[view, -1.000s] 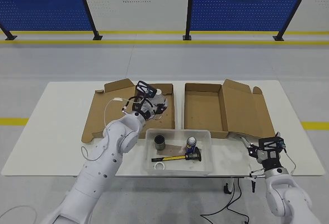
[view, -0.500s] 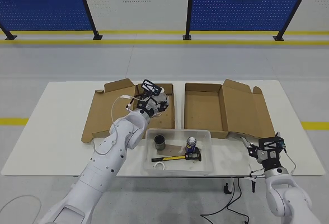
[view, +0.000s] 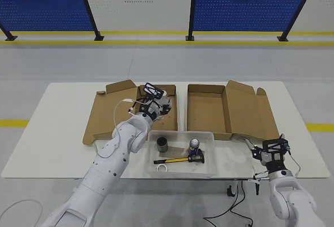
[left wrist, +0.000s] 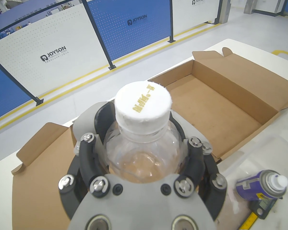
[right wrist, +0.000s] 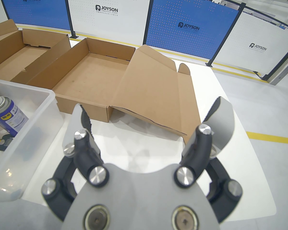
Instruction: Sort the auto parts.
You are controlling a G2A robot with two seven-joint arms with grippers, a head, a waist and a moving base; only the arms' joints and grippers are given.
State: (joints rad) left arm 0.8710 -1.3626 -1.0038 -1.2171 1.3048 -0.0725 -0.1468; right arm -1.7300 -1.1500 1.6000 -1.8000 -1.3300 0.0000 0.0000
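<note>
From above, the left gripper (view: 157,101) is hanging over the right-hand part of the left cardboard box (view: 113,113), and it is clamping a clear plastic bottle (view: 165,105). Whether the bottle is touching the box floor cannot be told from here. The right cardboard box (view: 207,113) is lying open just beside it, flaps spread. In front of both boxes a clear plastic bin (view: 181,133) is sitting near the table (view: 59,130) edge. It is holding a purple spray can (view: 194,146), a black cylinder (view: 162,142), a yellow measuring tool (view: 178,160) and a white ring (view: 161,168). The right gripper (view: 272,148) is hovering over the table's near right corner, well apart from the bin.

On to the left wrist camera: the curved fingers (left wrist: 86,154) are wrapping round the bottle's shoulder on both sides. Its white cap (left wrist: 142,105) is pointing up. The spray can is standing in the bin close by.

Now the right wrist camera: the right gripper's fingers (right wrist: 82,120) are standing wide apart with nothing between them, bare table showing through the gap. Beyond them the right box is gaping open, and the bin with the spray can is sitting off to one side.
</note>
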